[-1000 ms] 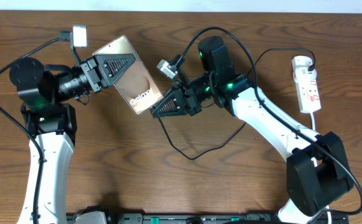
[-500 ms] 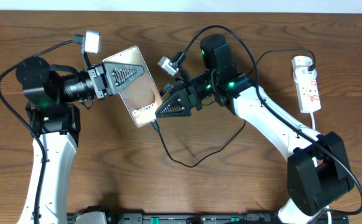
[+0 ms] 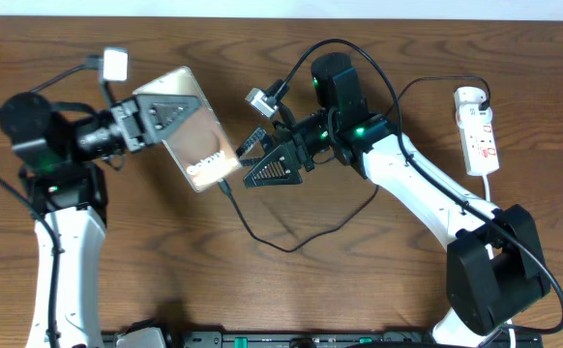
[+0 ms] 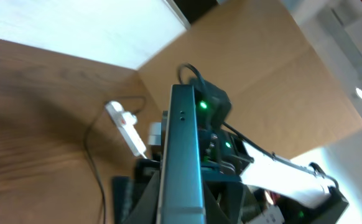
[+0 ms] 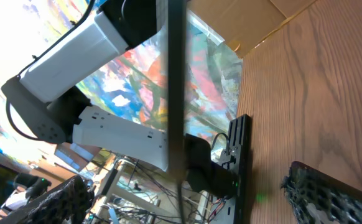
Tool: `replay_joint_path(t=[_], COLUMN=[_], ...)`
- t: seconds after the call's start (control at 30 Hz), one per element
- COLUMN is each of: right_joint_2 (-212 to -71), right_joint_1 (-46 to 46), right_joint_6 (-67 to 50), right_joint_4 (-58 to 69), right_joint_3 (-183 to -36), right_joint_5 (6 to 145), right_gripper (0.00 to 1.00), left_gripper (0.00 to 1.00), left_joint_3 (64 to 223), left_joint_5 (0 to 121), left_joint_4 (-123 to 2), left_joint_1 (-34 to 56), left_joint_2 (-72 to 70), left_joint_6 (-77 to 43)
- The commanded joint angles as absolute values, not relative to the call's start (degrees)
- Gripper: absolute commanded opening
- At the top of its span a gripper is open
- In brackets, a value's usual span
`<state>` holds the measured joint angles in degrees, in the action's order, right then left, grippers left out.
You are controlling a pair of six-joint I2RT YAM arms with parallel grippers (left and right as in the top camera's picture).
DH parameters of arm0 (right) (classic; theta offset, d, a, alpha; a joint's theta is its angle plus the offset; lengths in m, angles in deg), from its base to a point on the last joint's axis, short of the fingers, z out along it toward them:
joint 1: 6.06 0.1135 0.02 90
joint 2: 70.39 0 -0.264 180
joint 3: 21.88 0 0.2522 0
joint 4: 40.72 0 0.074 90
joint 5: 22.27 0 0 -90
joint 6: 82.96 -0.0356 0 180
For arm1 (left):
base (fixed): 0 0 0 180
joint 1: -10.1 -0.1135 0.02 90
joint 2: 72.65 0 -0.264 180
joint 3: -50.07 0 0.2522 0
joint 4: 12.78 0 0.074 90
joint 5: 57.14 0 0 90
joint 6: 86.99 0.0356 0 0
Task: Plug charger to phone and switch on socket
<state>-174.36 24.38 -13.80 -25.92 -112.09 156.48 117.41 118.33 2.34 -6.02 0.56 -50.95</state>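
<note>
One weak joint decides everything here: the small tip of the charger (image 3: 291,248) meets the lower end of the phone (image 3: 199,150), but the overhead view does not show whether it is fully seated. The phone is held clear of the table (image 3: 262,309), tilted, with the left gripper (image 3: 170,111) clamped on its upper end, so the cable hangs from it in a slack loop onto the wood. Any swing or twist of that arm could, I judge, lever the tip sideways or pull it out. The right gripper (image 3: 262,157) hovers just beside the phone's lower end, fingers spread wide with nothing between them, and a careless move away could snag the loop. The socket (image 3: 481,135) lies well apart at the far right, and reaching for its switch may drag the cable that appears to lead toward it. A loose pinch could also let the glossy phone slip.
</note>
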Motion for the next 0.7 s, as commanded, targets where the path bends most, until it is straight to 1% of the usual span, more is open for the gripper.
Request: replay_joint_path(t=[0.0,0.23,0.47,0.57,0.67], right_joint_2=[-173.68,-173.68,-173.68,-173.68,-173.68], right_joint_1=[23.98,23.79,22.54,21.99,21.56], right_joint_6=[-13.73,-13.82,-17.49,-18.91,-19.35], right_joint_4=[-25.95,-25.92,-25.97,-25.99,-26.06], right_joint_3=[-113.09,-113.09,-113.09,-113.09,-113.09], right_joint_5=[157.25,157.25,157.22,157.2,157.2], right_gripper=[0.99,0.99,0.99,0.99,0.99], left_gripper=[0.07,0.07,0.07,0.07,0.07], left_joint_3=[117.3,117.11,116.93,116.93,116.93], left_joint_5=[119.18,117.06,105.69,98.0,90.57], left_joint_4=[1.16,-3.52,-4.46,-11.87,-23.67], left_joint_1=[-10.02,-15.0,-15.96,-15.96,-15.96], left_joint_2=[1.57,3.45,3.45,3.45,3.45], left_joint_6=[-50.62,-50.58,-50.16,-47.41,-41.22])
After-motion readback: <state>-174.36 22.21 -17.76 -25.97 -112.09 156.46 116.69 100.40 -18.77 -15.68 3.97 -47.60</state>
